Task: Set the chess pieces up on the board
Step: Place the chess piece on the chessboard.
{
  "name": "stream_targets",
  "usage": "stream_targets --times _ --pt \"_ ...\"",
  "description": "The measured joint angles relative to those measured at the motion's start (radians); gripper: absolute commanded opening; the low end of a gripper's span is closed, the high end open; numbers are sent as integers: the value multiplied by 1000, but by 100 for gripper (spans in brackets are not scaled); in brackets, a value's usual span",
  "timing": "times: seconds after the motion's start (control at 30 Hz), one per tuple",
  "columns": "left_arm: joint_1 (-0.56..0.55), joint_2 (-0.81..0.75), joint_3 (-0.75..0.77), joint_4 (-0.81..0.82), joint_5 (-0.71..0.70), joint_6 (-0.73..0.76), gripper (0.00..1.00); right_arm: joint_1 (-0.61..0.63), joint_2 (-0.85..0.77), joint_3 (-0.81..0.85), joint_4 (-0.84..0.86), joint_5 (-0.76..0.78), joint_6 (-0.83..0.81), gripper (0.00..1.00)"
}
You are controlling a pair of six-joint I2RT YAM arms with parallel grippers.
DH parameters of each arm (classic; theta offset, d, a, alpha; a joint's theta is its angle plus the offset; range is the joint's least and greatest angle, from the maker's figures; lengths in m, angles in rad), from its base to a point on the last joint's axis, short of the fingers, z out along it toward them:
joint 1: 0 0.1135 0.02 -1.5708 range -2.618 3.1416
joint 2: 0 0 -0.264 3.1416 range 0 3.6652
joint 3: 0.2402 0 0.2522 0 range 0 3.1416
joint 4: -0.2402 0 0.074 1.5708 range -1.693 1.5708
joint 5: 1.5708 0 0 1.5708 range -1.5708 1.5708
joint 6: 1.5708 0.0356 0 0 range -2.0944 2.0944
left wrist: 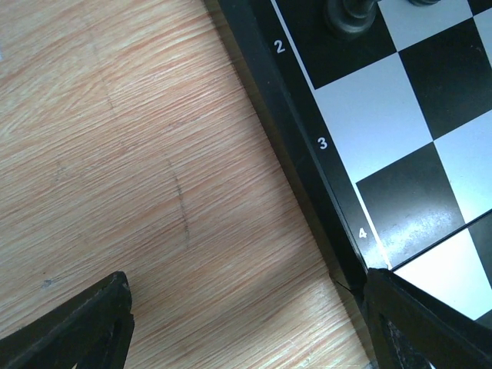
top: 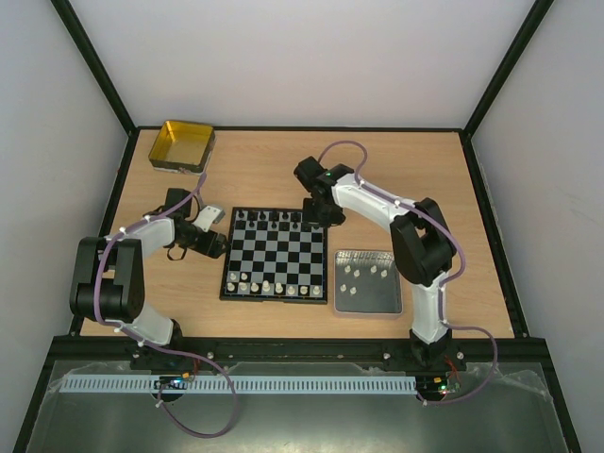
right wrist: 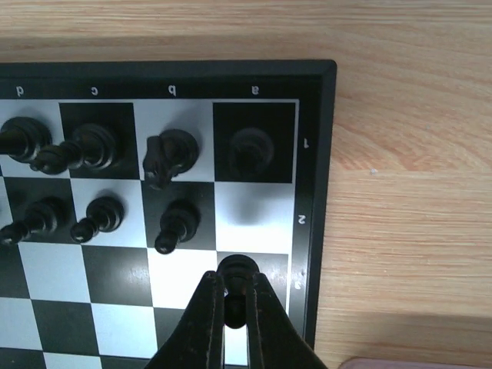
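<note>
The board [top: 276,255] lies mid-table. Black chess pieces [top: 278,220] stand on its far rows and white ones [top: 269,286] on its near rows. My right gripper [top: 318,215] is over the board's far right corner. In the right wrist view it [right wrist: 236,286] is shut on a black pawn [right wrist: 237,270] over the a-file, just short of the bare white a2 square. A rook [right wrist: 254,150], a knight [right wrist: 165,154] and a pawn [right wrist: 177,223] stand nearby. My left gripper [top: 215,247] is open and empty, low over the wood [left wrist: 246,323] beside the board's left border [left wrist: 307,161].
A grey tray [top: 342,300] right of the board holds several white pieces [top: 363,274]. A yellow square tin [top: 182,144] stands at the far left. Black frame posts run along the table's edges.
</note>
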Motion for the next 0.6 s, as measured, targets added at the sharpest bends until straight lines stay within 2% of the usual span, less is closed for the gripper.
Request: stream_targets --times 0.6 --pt "0 -1 0 0 0 0 82 -14 51 29 12 2 -4 4"
